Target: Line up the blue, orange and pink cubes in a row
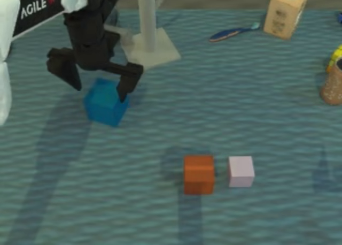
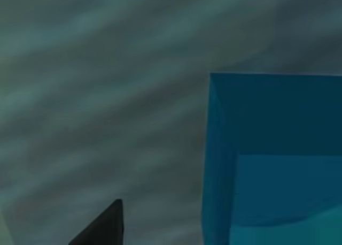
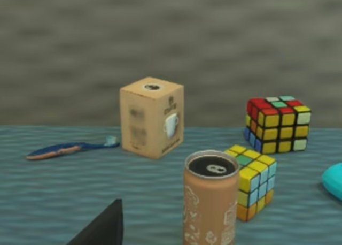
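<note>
1. The blue cube (image 1: 106, 103) is sitting on the left part of the table, well apart from the orange cube (image 1: 199, 174) and the pink cube (image 1: 241, 171), which are lying just beside each other near the centre.
2. The risk: the fingers are standing unevenly around the cube, so closing now is likely pushing or turning it instead of gripping it.
3. The left gripper (image 1: 99, 87) is hanging spread wide over the blue cube, holding nothing; one fingertip seems to be touching its top.
4. The right gripper is not appearing in the top view, so its state cannot be told.
</note>
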`<state>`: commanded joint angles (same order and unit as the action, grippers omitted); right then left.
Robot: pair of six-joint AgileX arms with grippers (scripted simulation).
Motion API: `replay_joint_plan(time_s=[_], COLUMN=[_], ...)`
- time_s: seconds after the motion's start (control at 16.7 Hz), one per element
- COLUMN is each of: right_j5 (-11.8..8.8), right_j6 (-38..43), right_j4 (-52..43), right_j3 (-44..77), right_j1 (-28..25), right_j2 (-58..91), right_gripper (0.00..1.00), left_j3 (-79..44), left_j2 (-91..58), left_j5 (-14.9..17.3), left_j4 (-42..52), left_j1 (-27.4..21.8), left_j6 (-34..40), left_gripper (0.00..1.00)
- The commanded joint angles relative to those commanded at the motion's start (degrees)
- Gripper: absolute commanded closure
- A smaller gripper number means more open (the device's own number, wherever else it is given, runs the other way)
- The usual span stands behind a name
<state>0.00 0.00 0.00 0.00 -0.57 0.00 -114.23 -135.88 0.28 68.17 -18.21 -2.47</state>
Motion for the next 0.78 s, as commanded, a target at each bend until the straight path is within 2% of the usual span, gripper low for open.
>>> replay_joint_plan(time_s=[0.24,0.54,0.78], right_j5=[0.00,0.00,0.00], right_j6=[0.00,0.00,0.00], right_j4=[0.00,0.00,0.00], right_j3=[0.00,0.00,0.00], right_j1=[0.00,0.00,0.00], right_j2=[0.00,0.00,0.00], right_gripper=[0.00,0.00,0.00], left_j3=[6.39,7.05,7.05], left_j2=[-1.74,-1.97,-1.97], left_j5=[0.02,0.02,0.02], left_j4=[-8.13,-8.84,-8.84], left_j1=[-0.04,-0.06,-0.06], left_j6=[0.02,0.02,0.02], left_gripper=[0.00,0.00,0.30])
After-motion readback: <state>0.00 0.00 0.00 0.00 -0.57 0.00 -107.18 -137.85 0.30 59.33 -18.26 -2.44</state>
